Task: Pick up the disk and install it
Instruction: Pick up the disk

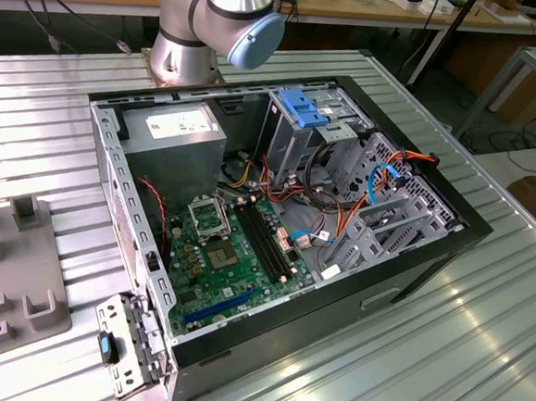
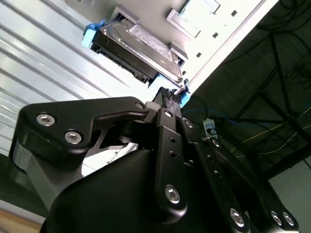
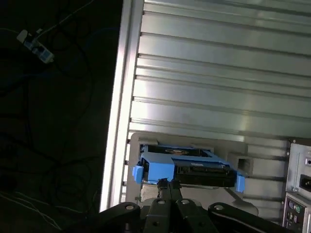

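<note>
disk (image 3: 187, 167) partly hidden behind hand (image 3: 168, 183)

Silver-grey tubular arm (image 1: 184, 27) w/ round pale-blue joint cap (image 1: 258, 37), wide flanged base. Matte black claw (image 2: 168, 97) in second wrist view: chunky angular links, slim straight bars w/ small holes, silver socket-head screws at pivots.
</note>
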`<state>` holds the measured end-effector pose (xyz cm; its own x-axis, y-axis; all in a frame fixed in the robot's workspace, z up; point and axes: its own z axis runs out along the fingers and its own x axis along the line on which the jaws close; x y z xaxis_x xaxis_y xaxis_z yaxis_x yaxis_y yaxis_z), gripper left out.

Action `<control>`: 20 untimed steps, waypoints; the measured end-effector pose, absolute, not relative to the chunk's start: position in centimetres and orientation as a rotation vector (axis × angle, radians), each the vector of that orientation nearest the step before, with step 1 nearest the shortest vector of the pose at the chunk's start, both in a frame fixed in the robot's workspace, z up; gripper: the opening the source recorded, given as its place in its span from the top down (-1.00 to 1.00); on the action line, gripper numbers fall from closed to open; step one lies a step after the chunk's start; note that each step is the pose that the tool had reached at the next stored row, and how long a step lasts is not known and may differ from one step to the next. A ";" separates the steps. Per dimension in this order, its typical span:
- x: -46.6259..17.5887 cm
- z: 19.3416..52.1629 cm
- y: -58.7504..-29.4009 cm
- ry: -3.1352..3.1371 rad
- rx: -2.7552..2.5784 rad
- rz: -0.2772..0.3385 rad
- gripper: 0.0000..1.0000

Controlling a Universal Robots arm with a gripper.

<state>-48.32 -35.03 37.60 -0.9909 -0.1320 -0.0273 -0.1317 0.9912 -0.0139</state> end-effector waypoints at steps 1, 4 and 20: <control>-48.3 37.6 -35.0 3.104 -0.234 -0.018 0.79; -48.3 37.6 -35.0 3.092 -0.363 -0.017 0.79; -48.3 37.4 -35.0 2.943 -1.008 -0.007 0.79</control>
<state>-48.32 -35.03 37.40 -0.7895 -0.6131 -0.0270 -0.6130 0.7900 -0.0143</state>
